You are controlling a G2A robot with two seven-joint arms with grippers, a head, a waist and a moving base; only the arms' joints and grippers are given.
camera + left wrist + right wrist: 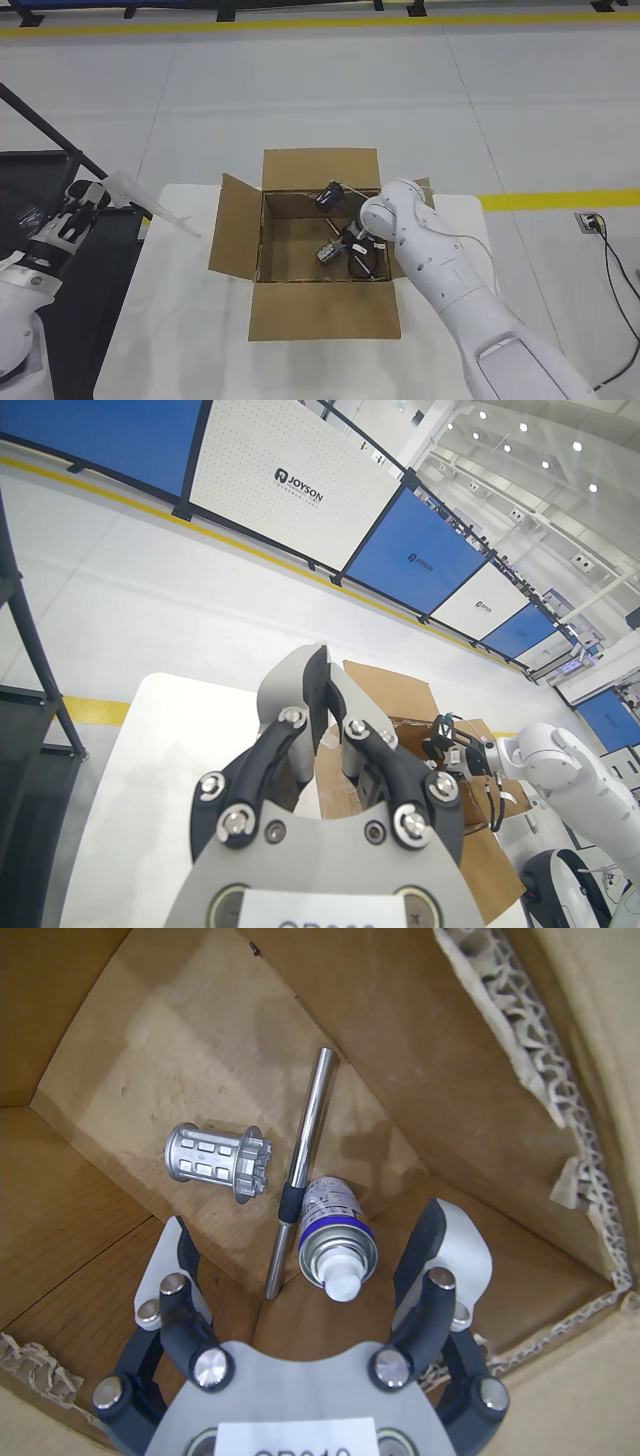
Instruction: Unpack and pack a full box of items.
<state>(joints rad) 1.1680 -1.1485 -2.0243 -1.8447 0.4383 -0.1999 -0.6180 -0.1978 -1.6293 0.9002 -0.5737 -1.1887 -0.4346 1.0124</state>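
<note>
While the right gripper [305, 1223] hung open inside the box [450, 1053], above the spray can [335, 1233] lying by the steel rod [310, 1128] and ribbed sleeve [215, 1163], the sound course was to close squarely on the can's body, clear of the rod. Left gripper [324, 672]: shut, empty, well apart from the box. Whether can and rod touched was unclear, and the floor beneath the wrist was hidden.

The cardboard box [325, 310] sits open mid-table [170, 300]. On its floor, toward the right side, a metal rod [302, 1168] lies between a slotted metal cylinder [217, 1168] and a spray can [335, 1228], the can seemingly touching the rod. The right gripper [305, 1228] hangs inside the box, over the can.
</note>
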